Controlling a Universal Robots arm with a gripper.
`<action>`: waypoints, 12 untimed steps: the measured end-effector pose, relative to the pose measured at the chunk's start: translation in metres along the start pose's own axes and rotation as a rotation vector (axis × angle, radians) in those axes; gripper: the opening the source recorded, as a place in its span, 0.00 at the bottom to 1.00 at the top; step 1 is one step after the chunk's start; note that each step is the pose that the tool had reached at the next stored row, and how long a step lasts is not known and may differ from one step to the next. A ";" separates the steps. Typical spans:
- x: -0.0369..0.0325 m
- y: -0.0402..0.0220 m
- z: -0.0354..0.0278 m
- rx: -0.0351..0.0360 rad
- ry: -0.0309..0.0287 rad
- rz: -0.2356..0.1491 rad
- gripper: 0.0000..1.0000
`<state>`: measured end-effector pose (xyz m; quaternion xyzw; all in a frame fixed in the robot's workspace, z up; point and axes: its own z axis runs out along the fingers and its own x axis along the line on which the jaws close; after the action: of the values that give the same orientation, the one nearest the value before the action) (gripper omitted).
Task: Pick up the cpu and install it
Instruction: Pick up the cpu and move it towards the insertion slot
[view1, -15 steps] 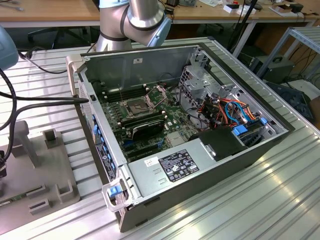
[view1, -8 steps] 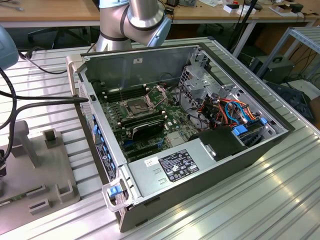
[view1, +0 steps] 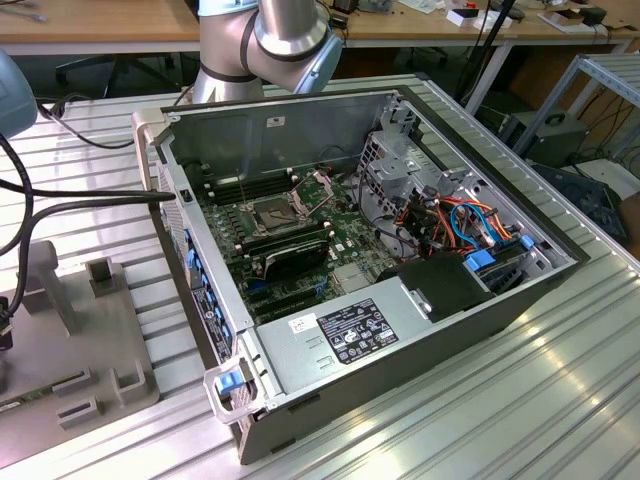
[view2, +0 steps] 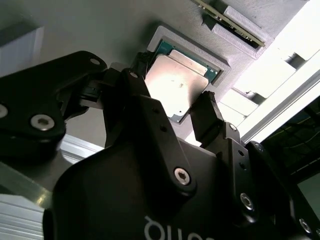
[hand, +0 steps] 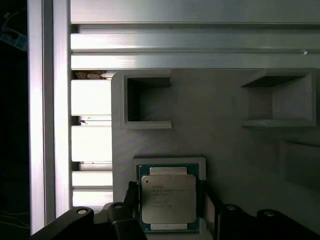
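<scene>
The cpu (hand: 168, 199), a small square chip with a dull silver top, lies flat in a shallow pocket of a grey holder block (hand: 220, 145). In both wrist views my gripper (hand: 169, 195) hangs over it, open, with one black finger (hand: 133, 194) close at each of two opposite sides of the chip. In the second wrist view the cpu (view2: 182, 80) sits between the fingertips of the gripper (view2: 174, 82). In the exterior view the open socket (view1: 272, 212) shows on the green board inside the computer case (view1: 520, 300).
The grey holder block (view1: 90, 330) lies on the ribbed metal table at the exterior view's left, beside the case. The arm's body (view1: 290, 35) rises behind the case. Black cables (view1: 80, 200) run across the table. Other pockets (hand: 147, 102) in the block stand near the cpu.
</scene>
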<state>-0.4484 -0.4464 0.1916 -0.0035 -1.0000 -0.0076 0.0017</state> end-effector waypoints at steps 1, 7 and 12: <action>0.0000 0.0000 0.0001 0.0000 0.0000 0.000 0.62; 0.0000 0.0000 0.0013 -0.0001 -0.0001 0.000 0.62; 0.0000 0.0000 0.0013 -0.0001 -0.0002 0.000 0.62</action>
<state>-0.4484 -0.4464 0.1903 -0.0035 -1.0000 -0.0077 0.0016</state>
